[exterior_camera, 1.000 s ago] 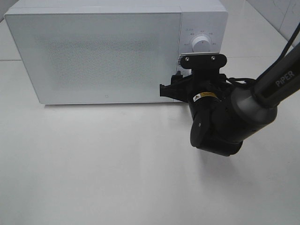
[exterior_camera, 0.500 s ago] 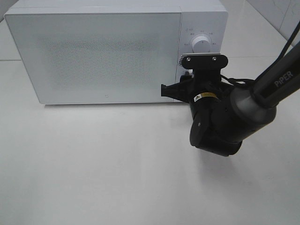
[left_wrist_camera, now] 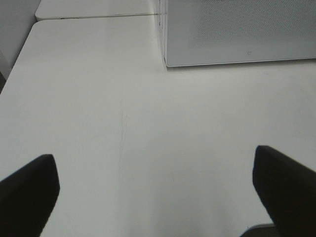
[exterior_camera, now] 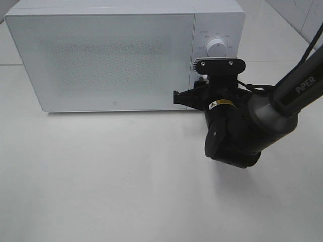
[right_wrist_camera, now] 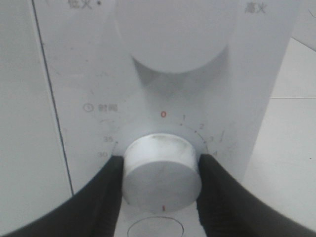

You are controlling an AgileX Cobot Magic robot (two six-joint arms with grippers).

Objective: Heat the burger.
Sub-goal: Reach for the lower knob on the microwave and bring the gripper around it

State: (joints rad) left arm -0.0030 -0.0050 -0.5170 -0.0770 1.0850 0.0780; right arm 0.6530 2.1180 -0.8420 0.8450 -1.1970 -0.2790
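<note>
The right gripper (right_wrist_camera: 160, 173) is clamped on the white round timer knob (right_wrist_camera: 158, 145) near the right edge of the white box-shaped microwave (exterior_camera: 126, 7), with a larger white dial (right_wrist_camera: 173, 34) at 12 o'clock of it. The microwave's door (exterior_camera: 101, 60) is closed, and the burger cannot be seen. The left gripper (left_wrist_camera: 158, 185) hangs spread wide over the white table (exterior_camera: 101, 176), which lies open from 6 to 9 o'clock of the black right arm (exterior_camera: 282, 101).

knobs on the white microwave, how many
2: a round white upper knob on the panel, a round white timer knob below it between the right gripper's black fingers. Others may be hidden.
</note>
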